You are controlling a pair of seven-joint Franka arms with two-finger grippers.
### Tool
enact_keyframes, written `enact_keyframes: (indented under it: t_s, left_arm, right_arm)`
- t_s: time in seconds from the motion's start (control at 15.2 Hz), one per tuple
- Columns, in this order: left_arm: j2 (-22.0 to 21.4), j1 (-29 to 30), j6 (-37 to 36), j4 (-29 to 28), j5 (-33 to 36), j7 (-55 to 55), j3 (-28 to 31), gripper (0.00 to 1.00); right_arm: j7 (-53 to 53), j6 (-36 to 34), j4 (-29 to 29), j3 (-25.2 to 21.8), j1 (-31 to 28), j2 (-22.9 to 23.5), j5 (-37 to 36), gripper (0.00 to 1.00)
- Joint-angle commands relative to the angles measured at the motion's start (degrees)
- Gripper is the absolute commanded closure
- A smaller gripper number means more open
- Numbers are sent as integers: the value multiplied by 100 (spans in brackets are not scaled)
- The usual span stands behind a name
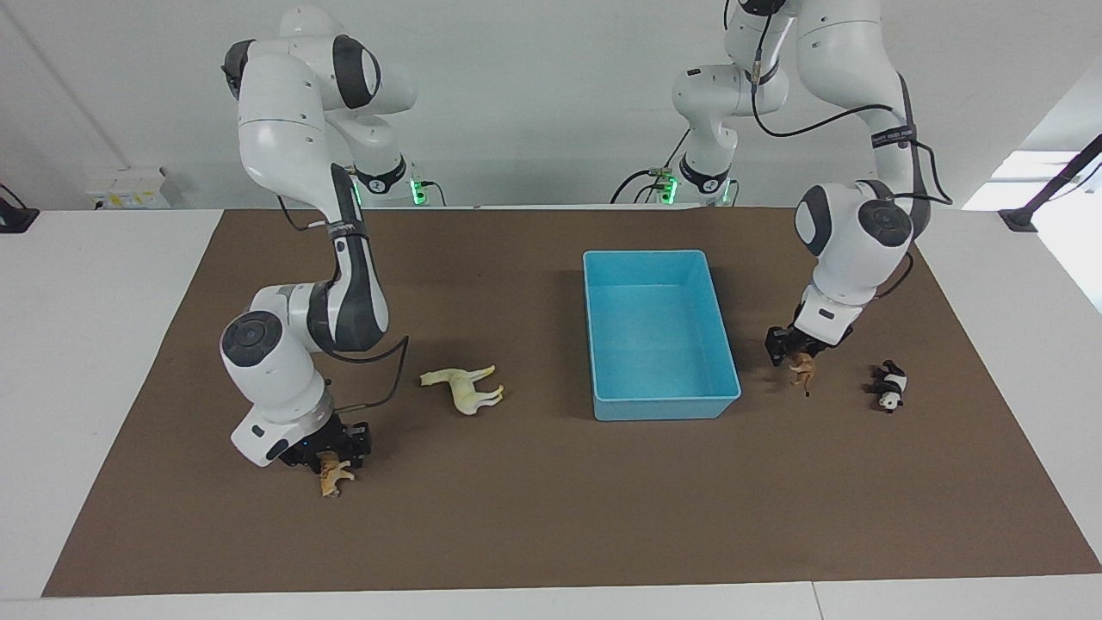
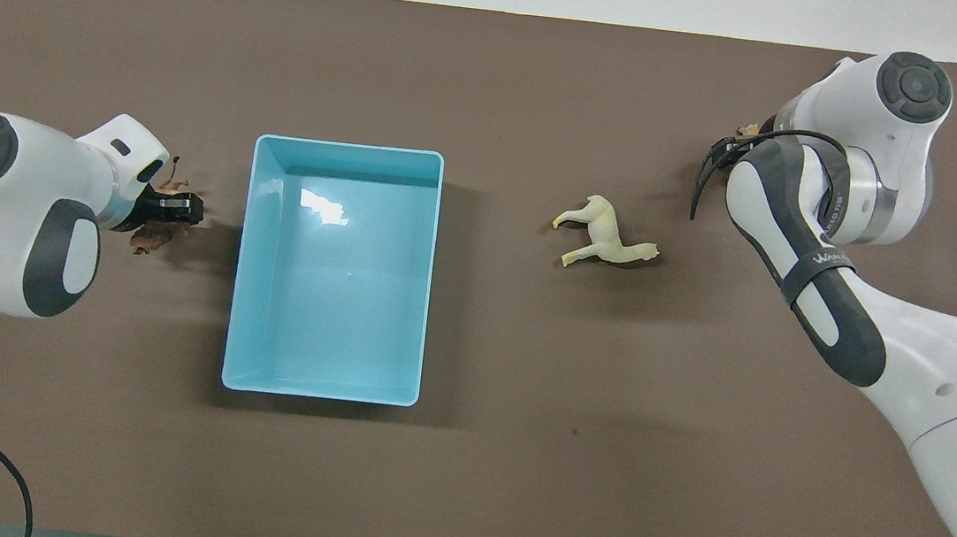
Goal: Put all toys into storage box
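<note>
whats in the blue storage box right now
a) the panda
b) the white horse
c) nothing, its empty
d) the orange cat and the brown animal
c: the storage box shows only its bare blue floor in both views. The horse and panda lie on the mat outside it, the brown animal is at the left gripper beside the box, and the orange cat is at the right gripper toward the right arm's end of the table.

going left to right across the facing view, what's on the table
right gripper on the orange spotted plastic cat figurine → cream-white plastic horse lying on its side → light blue rectangular plastic storage box → left gripper holding the small brown animal figurine → black-and-white panda figurine
</note>
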Motion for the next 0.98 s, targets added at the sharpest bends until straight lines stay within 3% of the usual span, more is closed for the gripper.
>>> enact_keyframes:
  t_s: [0.0,0.07,0.2,0.46,0.59,0.66,0.79,0.92]
  left_arm:
    - [183,-261,-1367,1314,46,-464,10,99]
    - [183,-471,-1614,1508,46,-832,1,99]
    - [174,-1128,-1687,1467,81,-1867,10,98]
    - [-142,-1825,-1215,547,90,-2707,1,93]
    - [-370,-1905,-696,-77,90,-2777,-17,86]
    - [-476,-1992,-485,-324,90,-2787,-17,70]
    - [-494,-2002,-562,-318,90,-2769,1,0]
    - [-520,-1880,-789,-56,99,-2647,44,0]
  right_arm:
    - [-138,84,128,45,-54,122,39,90]
    - [-138,92,128,45,-45,114,48,100]
    - [-112,214,128,45,-19,122,74,100]
    - [-94,189,136,37,-10,105,83,100]
    - [-77,-90,285,37,8,17,100,100]
    - [-68,-432,460,37,8,-18,109,100]
    - [-42,-1205,882,54,52,-167,101,100]
    - [238,-1681,998,54,236,-456,100,100]
